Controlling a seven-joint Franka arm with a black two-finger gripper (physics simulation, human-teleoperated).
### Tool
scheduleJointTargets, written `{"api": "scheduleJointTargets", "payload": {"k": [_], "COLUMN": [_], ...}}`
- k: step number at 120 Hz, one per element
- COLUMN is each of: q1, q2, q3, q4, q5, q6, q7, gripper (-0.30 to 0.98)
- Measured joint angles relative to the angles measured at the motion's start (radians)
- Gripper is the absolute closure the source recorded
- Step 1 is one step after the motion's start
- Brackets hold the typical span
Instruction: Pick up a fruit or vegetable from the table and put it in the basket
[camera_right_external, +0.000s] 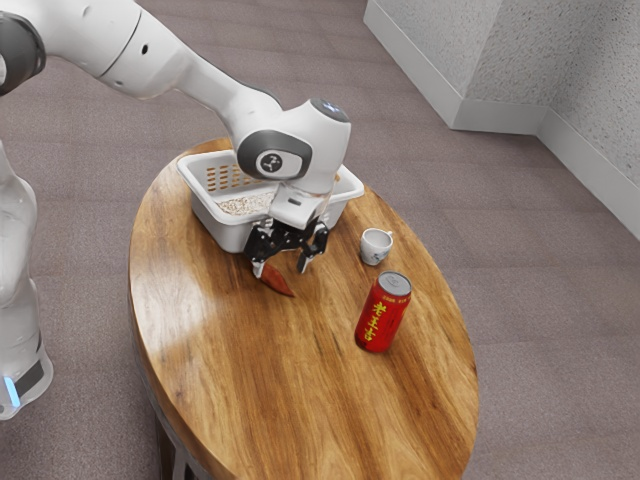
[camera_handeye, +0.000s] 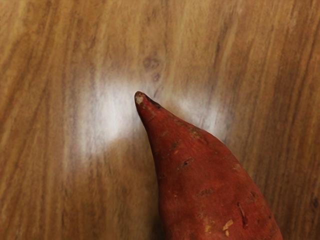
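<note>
Rust-red and tapering to a blunt tip, a sweet potato (camera_right_external: 277, 282) lies on the wooden table (camera_right_external: 250, 370) near the white basket (camera_right_external: 224, 232), below the gripper (camera_right_external: 283, 266), its fingers wide apart and holding nothing. The grasp is still to be made; next, it likely needs centering, closing and a lift. Dark scars and tan flecks mark the vegetable's skin.

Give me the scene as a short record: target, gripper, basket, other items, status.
target: sweet potato, outside the basket, under the hand
gripper: open, fingertips apart, low over the wooden table
basket: white plastic, on the table, beside the gripper
other items: white cup; red drink can, upright
status: sweet potato not yet gripped or in the basket
</note>
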Motion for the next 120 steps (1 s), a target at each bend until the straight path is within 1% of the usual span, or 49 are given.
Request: {"api": "scheduleJointTargets", "payload": {"k": [8,38,49,62,78,93,109,120], "q1": [0.000,0.001,0.002,0.000,-0.001,0.000,0.000,0.000], "q2": [0.000,0.007,0.008,0.005,-0.011,-0.064,-0.082,-0.096], "q3": [0.001,0.003,0.003,-0.008,-0.038,-0.044,-0.065,-0.063], "q4": [0.000,0.004,0.006,0.020,0.077,0.161,0.248,0.292], "q5": [-0.001,-0.017,-0.022,-0.024,-0.027,-0.027,-0.027,-0.026], "q6": [0.001,0.000,-0.002,-0.006,-0.037,-0.094,-0.159,-0.200], "q7": [0.002,0.004,0.004,0.003,0.000,-0.003,-0.008,-0.011], "gripper": [0.02,0.43,0.51,0.52,0.52,0.52,0.52,0.52]}}
